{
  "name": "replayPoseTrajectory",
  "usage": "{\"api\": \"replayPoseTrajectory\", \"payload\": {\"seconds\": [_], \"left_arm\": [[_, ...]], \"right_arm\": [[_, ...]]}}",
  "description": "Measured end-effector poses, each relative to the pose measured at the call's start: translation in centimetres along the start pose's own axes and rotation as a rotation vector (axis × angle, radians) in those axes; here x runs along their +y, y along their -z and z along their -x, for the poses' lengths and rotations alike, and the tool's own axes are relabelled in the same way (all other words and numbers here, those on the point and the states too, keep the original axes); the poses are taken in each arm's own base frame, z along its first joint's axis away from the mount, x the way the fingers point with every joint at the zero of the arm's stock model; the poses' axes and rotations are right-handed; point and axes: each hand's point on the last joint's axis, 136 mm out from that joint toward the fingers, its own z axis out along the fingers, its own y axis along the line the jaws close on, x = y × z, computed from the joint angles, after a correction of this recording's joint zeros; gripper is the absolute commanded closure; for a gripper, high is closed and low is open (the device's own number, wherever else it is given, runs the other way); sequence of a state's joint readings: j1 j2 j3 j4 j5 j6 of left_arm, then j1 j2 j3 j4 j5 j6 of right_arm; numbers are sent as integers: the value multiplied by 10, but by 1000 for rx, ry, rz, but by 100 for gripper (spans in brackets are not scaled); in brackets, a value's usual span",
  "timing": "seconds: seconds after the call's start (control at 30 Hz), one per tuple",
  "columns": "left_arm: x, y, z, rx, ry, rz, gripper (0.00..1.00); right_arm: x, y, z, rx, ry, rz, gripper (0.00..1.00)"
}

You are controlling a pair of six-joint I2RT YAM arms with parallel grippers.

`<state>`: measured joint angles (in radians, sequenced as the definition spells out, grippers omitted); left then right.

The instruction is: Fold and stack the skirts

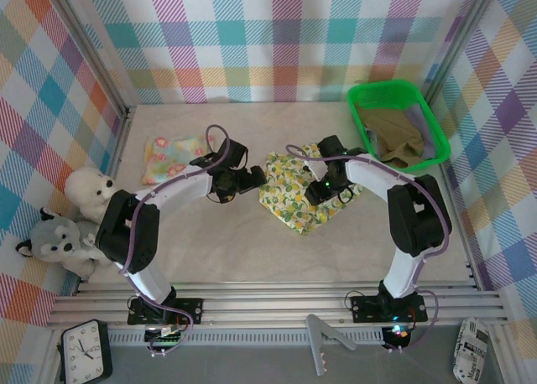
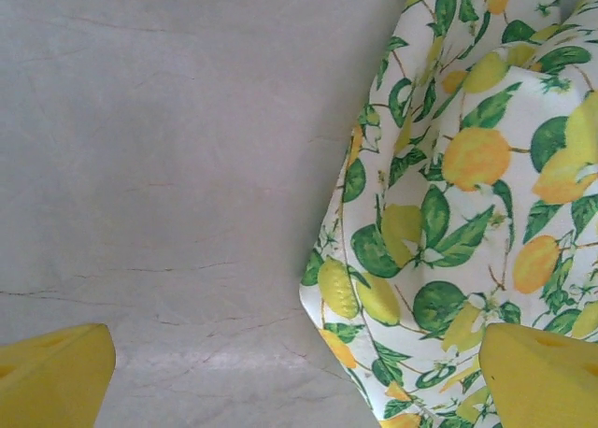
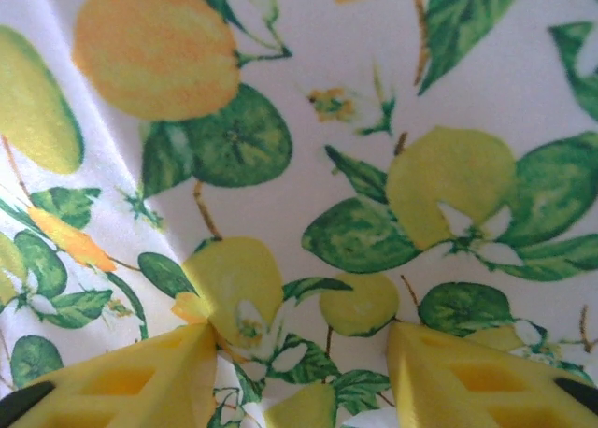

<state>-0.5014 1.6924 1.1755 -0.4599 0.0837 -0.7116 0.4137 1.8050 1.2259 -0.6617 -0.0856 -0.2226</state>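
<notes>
Marble-look tabletop [image 2: 140, 166], lemon-print skirt [image 3: 308, 92], overhead adds green tray [image 1: 384, 88], both jaws apart

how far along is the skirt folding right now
Looks done: pink floral skirt, folded flat at back left. In hand: left claw and right claw at the rumpled lemon-print skirt. To do: olive skirt and lavender skirt in the green tray, then stacking.

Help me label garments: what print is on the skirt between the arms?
Skirt: white with lemons, oranges and green leaves; best in the right wrist view.
</notes>
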Motion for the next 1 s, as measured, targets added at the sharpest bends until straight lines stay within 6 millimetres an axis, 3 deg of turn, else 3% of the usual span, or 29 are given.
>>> {"api": "replayPoseTrajectory", "payload": {"seconds": [0.13,0.27,0.37,0.43,0.53,0.63,0.77,0.83,0.93,1.0], "left_arm": [[1,0,1,-1,2,1,0],[3,0,3,-4,1,3,0],[5,2,6,-5,-19,8,0],[2,5,9,-9,-46,6,0],[-10,15,20,-35,-115,-17,0],[-26,27,33,-72,-207,-52,0],[-48,44,45,-117,-338,-89,0],[-57,50,46,-130,-397,-105,0],[-68,53,38,-117,-471,-139,0],[-77,53,28,-100,-525,-162,0]], "right_arm": [[2,-3,0,5,13,3,86],[1,10,2,-26,32,-21,100],[-2,47,8,-101,62,-96,100],[-6,85,14,-176,103,-175,100],[-12,141,21,-271,179,-295,100],[-17,184,22,-319,273,-404,100],[-32,217,12,-324,360,-539,100],[-51,237,4,-344,355,-632,100],[-80,270,-14,-409,272,-749,100],[-89,288,-26,-450,225,-790,100]]}}
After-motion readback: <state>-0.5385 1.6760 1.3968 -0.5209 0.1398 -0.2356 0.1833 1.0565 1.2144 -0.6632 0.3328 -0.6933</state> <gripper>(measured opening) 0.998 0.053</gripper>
